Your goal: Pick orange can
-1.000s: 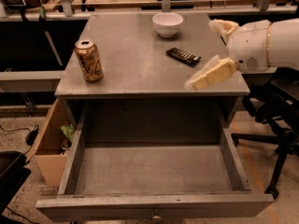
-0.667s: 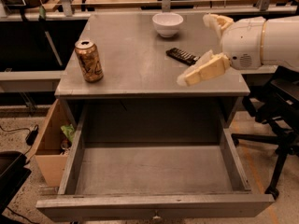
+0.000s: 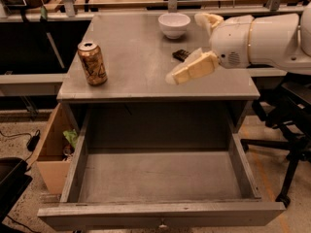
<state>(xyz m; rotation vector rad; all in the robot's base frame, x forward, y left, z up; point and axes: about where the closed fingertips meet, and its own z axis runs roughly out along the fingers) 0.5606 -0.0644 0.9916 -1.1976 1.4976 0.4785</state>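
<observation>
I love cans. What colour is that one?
Copper-orange can, camera view; gripper hovers to its right.

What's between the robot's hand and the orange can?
Nothing but bare table shows in the camera view between the open gripper, over the table's right side, and the orange can standing near the left front corner.

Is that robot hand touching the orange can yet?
Apart. The camera view shows the gripper over the tabletop's right side, the orange can upright near the left edge, bare tabletop between them.
</observation>
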